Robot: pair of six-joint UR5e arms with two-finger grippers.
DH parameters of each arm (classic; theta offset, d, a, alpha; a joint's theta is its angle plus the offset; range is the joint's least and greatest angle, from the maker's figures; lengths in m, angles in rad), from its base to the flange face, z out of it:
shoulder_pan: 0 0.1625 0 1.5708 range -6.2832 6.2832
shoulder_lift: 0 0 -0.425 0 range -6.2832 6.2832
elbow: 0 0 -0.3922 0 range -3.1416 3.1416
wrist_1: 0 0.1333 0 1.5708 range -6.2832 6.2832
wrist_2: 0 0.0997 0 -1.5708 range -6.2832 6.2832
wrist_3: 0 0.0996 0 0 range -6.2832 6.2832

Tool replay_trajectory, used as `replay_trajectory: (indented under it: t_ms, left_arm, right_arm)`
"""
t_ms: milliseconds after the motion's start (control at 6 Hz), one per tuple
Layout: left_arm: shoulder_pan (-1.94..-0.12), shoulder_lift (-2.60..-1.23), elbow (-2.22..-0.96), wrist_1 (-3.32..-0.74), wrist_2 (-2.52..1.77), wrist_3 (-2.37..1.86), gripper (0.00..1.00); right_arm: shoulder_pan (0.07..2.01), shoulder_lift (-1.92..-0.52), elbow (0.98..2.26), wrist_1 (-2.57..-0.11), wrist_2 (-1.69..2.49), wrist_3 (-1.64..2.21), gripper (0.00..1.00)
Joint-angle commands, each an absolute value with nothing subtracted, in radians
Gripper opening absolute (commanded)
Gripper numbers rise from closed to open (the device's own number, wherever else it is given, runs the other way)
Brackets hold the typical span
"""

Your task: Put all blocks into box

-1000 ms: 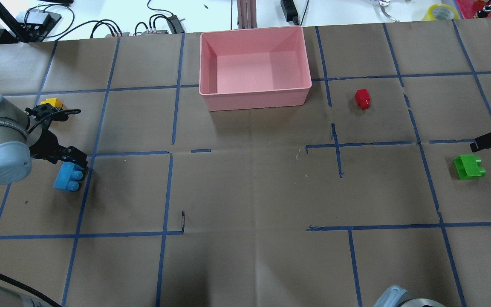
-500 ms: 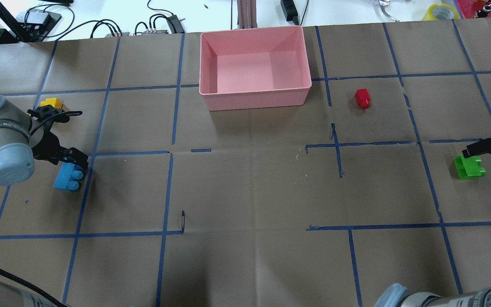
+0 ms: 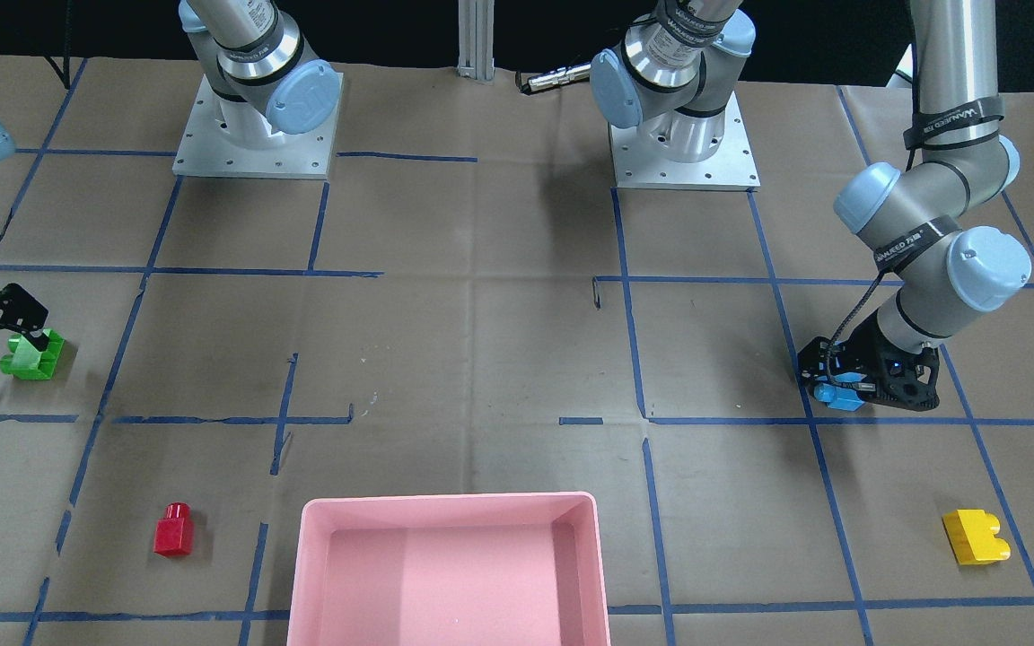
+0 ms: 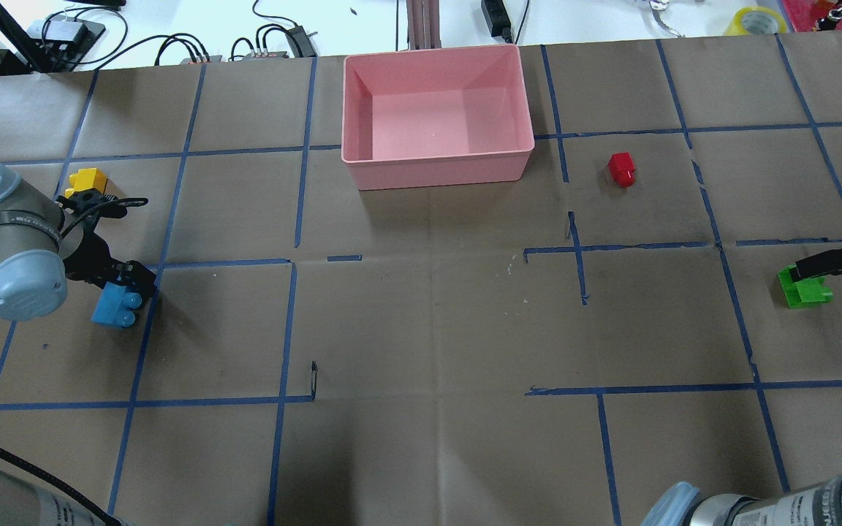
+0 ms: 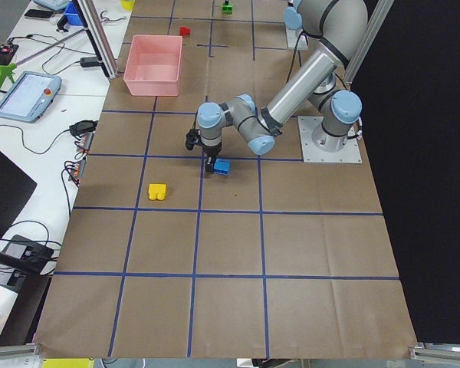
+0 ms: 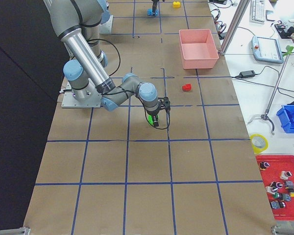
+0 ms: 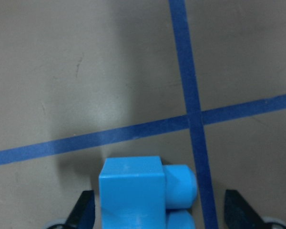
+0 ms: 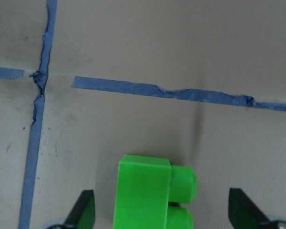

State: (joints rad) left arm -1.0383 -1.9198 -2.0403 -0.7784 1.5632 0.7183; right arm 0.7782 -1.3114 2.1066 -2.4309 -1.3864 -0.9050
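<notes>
My right gripper (image 8: pixel 164 210), spread, has dropped astride the green studded plastic brick (image 8: pixel 143 195). My left gripper (image 7: pixel 160 210), apparently unclenched, straddles the blue studded plastic brick (image 7: pixel 131 193).

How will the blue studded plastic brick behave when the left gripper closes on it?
The blue studded plastic brick looks hard-moulded: probably rigid and light. Its rounded studs face one finger of the left gripper, so it may twist or slip when squeezed.

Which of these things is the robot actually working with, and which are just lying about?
Job: blue block, green block, red block, yellow block, pink box.
Lying about: yellow tape roll, black power brick, touchscreen tablet.
</notes>
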Motion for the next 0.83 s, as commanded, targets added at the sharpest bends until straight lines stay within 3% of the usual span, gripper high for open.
replay_trajectory:
  t_ms: [0,333,667]
  left_arm:
    - [-1.037,-1.921,-2.052,-0.782,1.566,0.718,0.7]
    - [-1.038,-1.917,-2.052,-0.787,1.587,0.716,0.35]
    - [-1.045,-1.89,-2.013,-0.825,1.589,0.713,0.12]
  right_arm:
    - [0.778,-1.29,2.128,-2.463,-1.387,-0.905,0.98]
    - [0.778,-1.284,2.131,-2.465,-1.4,-0.905,0.98]
    - [0.759,-1.281,2.132,-2.465,-1.407,-0.907,0.96]
